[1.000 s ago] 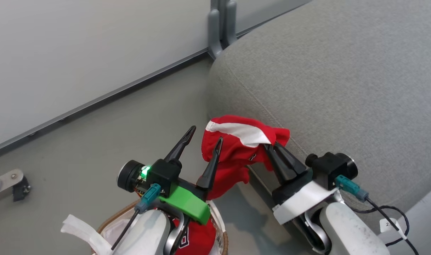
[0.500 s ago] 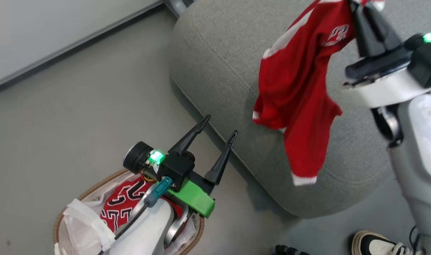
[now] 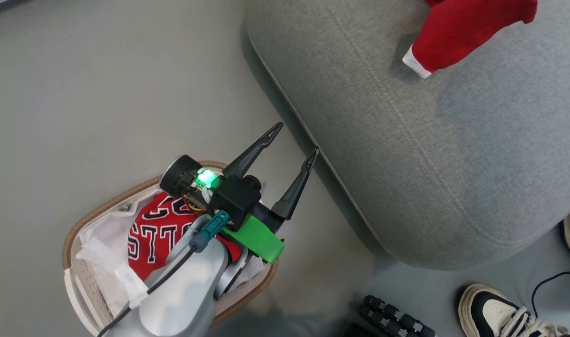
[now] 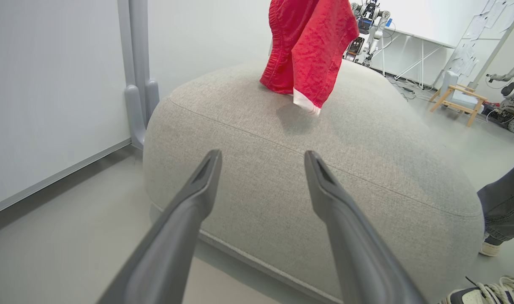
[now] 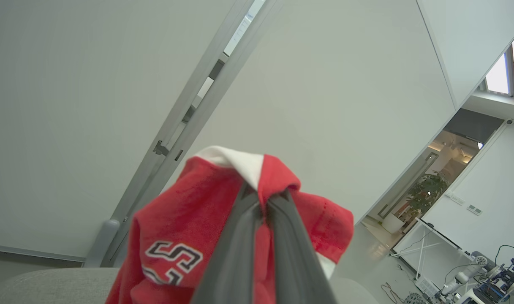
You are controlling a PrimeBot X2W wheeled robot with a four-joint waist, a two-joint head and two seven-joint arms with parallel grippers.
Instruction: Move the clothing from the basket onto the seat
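My right gripper [image 5: 262, 195] is shut on the red piece with white trim [image 5: 185, 236], pinching a fold at its top. In the left wrist view that red piece [image 4: 309, 42] hangs over the grey seat [image 4: 333, 169], its white-edged lower end at or just above the cushion. The head view catches its lower end [image 3: 458, 32] over the seat [image 3: 406, 140]. My left gripper [image 3: 296, 139] stands open and empty beside the seat's edge, above the basket [image 3: 102, 206]. The red jersey with black-and-white lettering [image 3: 151, 234] lies in the basket on the white lining.
A person's shoes [image 3: 500, 311] and a trouser leg [image 4: 501, 211] are by the seat's near right corner. A black ribbed object [image 3: 397, 320] lies on the floor there. A grey wall post [image 4: 136, 63] stands behind the seat's left corner.
The head camera has swung. My right gripper has carried the red piece from beside the seat's corner up and over the cushion. The left gripper stays open over the basket.
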